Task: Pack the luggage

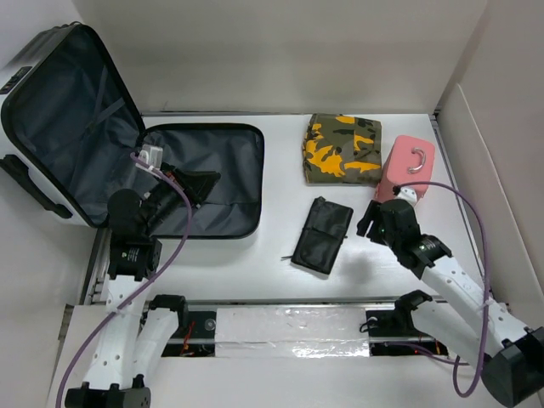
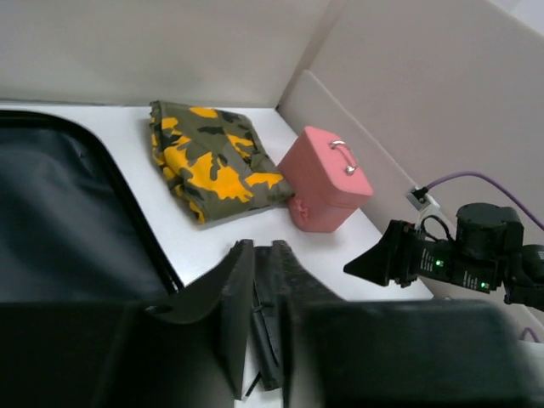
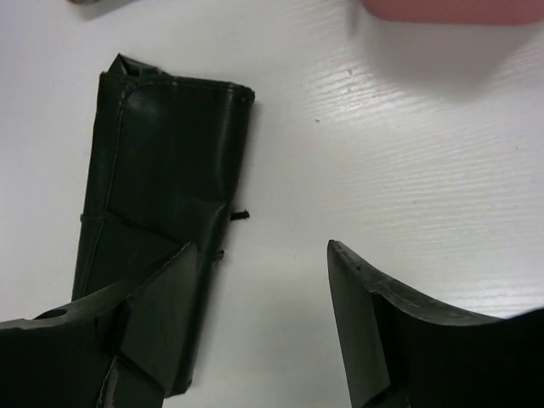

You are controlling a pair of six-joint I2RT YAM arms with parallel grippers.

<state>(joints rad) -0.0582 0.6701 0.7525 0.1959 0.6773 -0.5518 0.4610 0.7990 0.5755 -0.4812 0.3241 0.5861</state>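
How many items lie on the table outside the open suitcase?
3: a folded camouflage cloth at the back, a pink case right of it, a black pouch in front of both. The right arm covers some table, so something small may be hidden.

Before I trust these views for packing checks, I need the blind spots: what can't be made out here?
- Right wrist view: pink case cut off by the top edge; one end of the black pouch hidden behind the right gripper's finger.
- Top view: left gripper dark against the luggage lining; contact unclear.
- Left wrist view: luggage mostly cut off by the left edge.
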